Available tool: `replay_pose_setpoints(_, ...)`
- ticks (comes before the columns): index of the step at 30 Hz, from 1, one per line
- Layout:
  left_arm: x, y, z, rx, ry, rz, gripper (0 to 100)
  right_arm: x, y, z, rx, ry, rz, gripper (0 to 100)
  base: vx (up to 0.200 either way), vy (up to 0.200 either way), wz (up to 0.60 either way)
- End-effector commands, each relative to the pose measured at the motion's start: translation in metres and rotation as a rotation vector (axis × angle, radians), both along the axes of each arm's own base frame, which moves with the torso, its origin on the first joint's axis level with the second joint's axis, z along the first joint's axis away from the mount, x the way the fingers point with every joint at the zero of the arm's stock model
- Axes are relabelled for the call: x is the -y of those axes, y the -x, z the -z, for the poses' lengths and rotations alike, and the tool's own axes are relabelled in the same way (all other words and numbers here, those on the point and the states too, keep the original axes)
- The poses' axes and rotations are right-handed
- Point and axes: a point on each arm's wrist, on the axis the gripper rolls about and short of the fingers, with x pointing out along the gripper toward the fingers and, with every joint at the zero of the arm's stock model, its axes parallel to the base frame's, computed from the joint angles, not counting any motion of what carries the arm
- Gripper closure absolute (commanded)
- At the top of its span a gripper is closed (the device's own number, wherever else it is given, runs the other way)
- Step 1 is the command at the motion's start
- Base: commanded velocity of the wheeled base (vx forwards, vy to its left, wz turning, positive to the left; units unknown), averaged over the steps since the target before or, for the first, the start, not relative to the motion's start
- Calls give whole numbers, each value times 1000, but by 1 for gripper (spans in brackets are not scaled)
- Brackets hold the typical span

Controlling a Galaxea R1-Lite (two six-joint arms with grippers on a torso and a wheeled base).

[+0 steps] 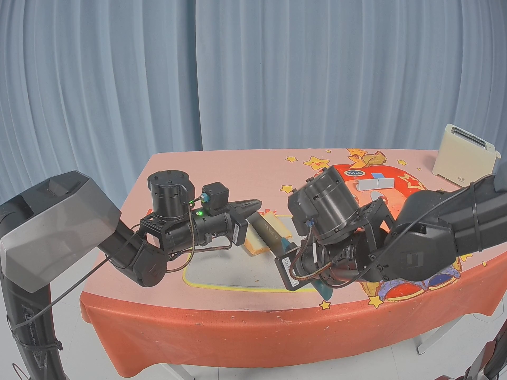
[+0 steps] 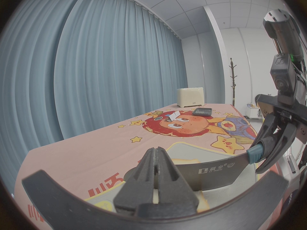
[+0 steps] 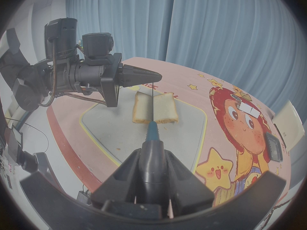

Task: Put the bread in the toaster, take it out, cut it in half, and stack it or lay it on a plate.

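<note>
On the mat: the bread slice (image 3: 164, 107) lies flat on the grey cutting mat (image 3: 118, 134) near the front of the table (image 1: 211, 170). It's well apart from the toaster (image 1: 465, 157) at the far right corner.
Knife: the kitchen knife (image 2: 217, 173) stands blade-on-edge right across the middle of the slice. So I'd say this is the cutting step, and it's not done yet afaict.
Right gripper (image 3: 153, 146): clamped tight on the knife's teal handle.
Left gripper (image 1: 257, 203): fingers pressed together with nothing in them. The tips are just over the edge of the slice away from the knife handle, and I can't tell if they actually touch the bread.
How the bread handles: light, soft and squishy, with a crumbly crust. My guess is it slides or squashes under a straight push, so it wants pinning near an edge and a sawing stroke.
Where to grab: once it's halved, pinch each half gently by a crust edge. Grab the middle and it'll probably fold or tear.
Destination: the small dark tray (image 3: 274, 146) sits near the toaster, well apart from the mat. Presumably that's the plate.
</note>
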Motion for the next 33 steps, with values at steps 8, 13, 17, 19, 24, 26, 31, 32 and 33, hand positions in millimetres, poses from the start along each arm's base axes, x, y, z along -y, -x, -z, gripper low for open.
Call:
replay_pose_setpoints(8, 0, 2, 7, -23, -13, 2, 100, 3, 4, 12, -31, 33, -3, 100, 0, 0, 0)
replay_pose_setpoints(13, 0, 3, 2, -15, -9, 2, 100, 3, 5, 14, -36, 39, -6, 100, 0, 0, 0)
replay_pose_setpoints(17, -1, 3, 1, -18, -11, 0, 100, 2, 5, 12, -30, 34, -5, 100, 0, 0, 0)
replay_pose_setpoints(19, -2, 3, 4, -32, -17, -1, 100, 1, 4, 1, -4, 4, -5, 100, 0, 0, 0)
replay_pose_setpoints(24, -4, 6, 12, -45, -39, 0, 100, 0, 1, -10, 20, -23, -3, 100, 0, 0, 0)
replay_pose_setpoints(26, -4, 5, 13, -41, -45, 2, 100, 1, 2, -6, 10, -12, -3, 100, 0, 0, 0)
replay_pose_setpoints(31, -3, 3, 7, -23, -36, 2, 100, 2, 4, 10, -26, 27, -2, 100, 0, 0, 0)
replay_pose_setpoints(32, -2, 2, 2, -8, -29, 1, 100, 2, 4, 13, -32, 34, -2, 100, 0, 0, 0)
replay_pose_setpoints(33, -1, 0, 0, 0, -24, 1, 100, 1, 3, 14, -33, 36, -2, 100, 0, 0, 0)
